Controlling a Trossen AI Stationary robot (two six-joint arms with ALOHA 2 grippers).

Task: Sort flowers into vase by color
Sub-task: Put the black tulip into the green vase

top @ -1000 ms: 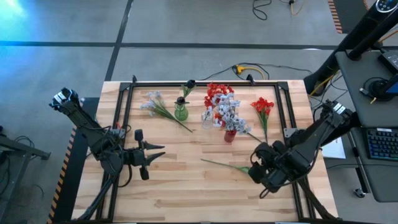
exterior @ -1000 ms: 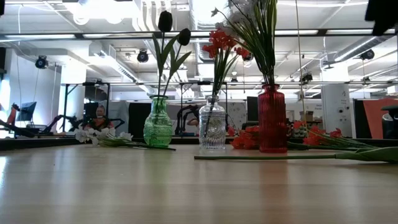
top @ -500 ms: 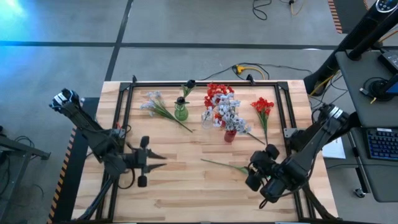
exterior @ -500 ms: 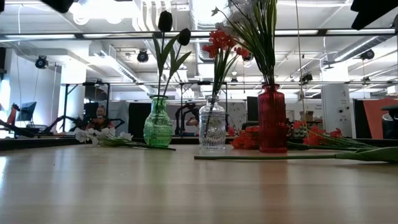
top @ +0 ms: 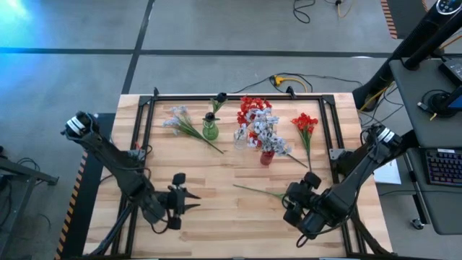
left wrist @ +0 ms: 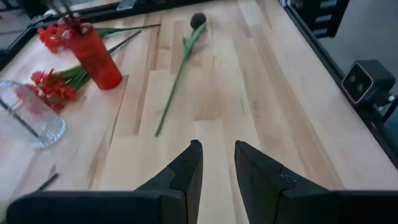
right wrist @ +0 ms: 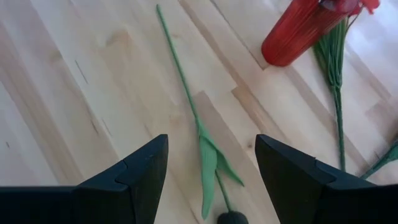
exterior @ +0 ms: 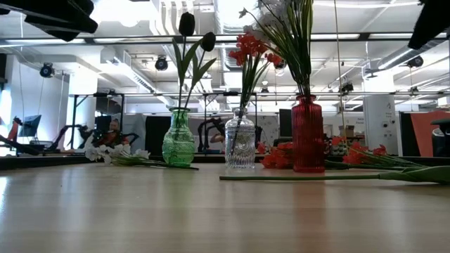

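A dark-bud flower (top: 261, 192) lies flat on the table, its bud (right wrist: 230, 218) toward the right edge. My right gripper (right wrist: 211, 146) hangs open above its leafy bud end, one finger on each side, touching nothing. My left gripper (left wrist: 217, 158) is nearly closed near the table's middle and points along the wood at that flower's stem (left wrist: 177, 78). The green vase (top: 210, 130) holds dark buds, the clear vase (top: 240, 137) holds red blossoms, and the red vase (top: 267, 156) holds pale ones. A pale spray (top: 178, 120) and a red spray (top: 304, 124) lie loose on the table.
The three vases stand in a row near the far edge, seen in the low view as the green vase (exterior: 178, 138), the clear vase (exterior: 240, 145) and the red vase (exterior: 308, 135). A black frame (top: 238, 96) borders the table. Bare wood lies between my grippers and toward the near edge.
My left gripper has moved toward the near edge and to the right, closing in on the dark-bud flower's stem end. My right gripper has shifted a little toward the near edge, staying over the flower. The flower has not moved.
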